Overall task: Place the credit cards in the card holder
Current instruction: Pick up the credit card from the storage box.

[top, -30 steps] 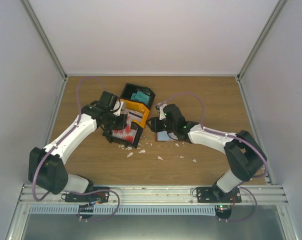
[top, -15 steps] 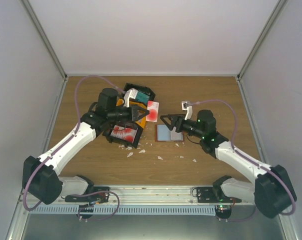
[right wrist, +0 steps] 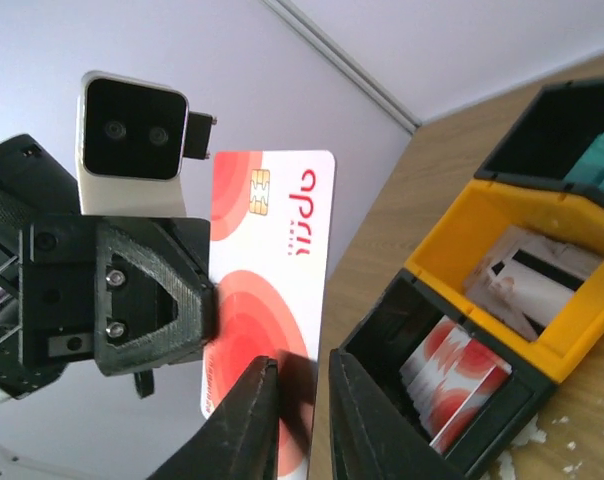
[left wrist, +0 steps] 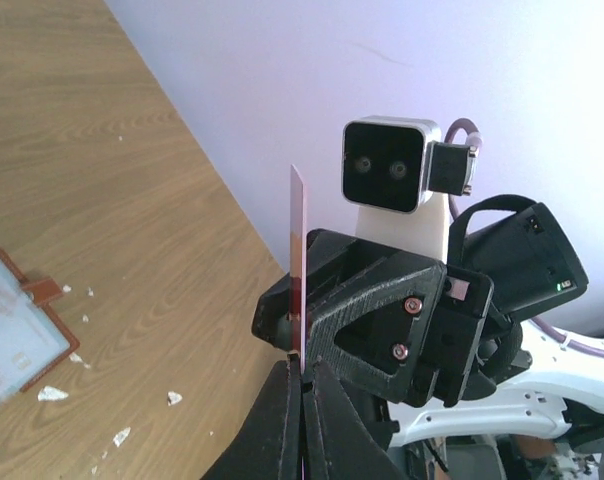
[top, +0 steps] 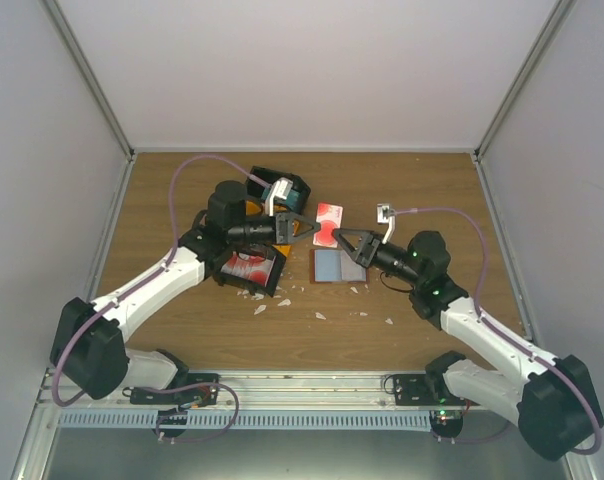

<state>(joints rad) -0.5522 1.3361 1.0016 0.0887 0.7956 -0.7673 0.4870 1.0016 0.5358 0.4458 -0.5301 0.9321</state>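
A red-and-white credit card point(top: 329, 216) hangs in the air, my left gripper point(top: 310, 229) shut on its edge. In the left wrist view the card point(left wrist: 298, 230) is edge-on, rising from my left gripper point(left wrist: 304, 368). My right gripper point(top: 340, 238) meets it from the right. In the right wrist view its jaws point(right wrist: 307, 375) stand narrowly open at the card's point(right wrist: 272, 230) lower corner; I cannot tell whether they touch it. The card holder point(top: 336, 266) lies open below, light blue inside.
The black-and-orange tray point(top: 252, 208) stands left of the holder. It holds more red-and-white cards point(right wrist: 452, 380) and teal cards point(top: 282, 190). Small white scraps point(top: 282, 300) lie on the wood in front of it. Grey walls close in the table on three sides.
My left gripper has lifted the card from the tray and carried it right, above the holder. My right gripper left the holder, opened wide, then narrowed and rose to the card.
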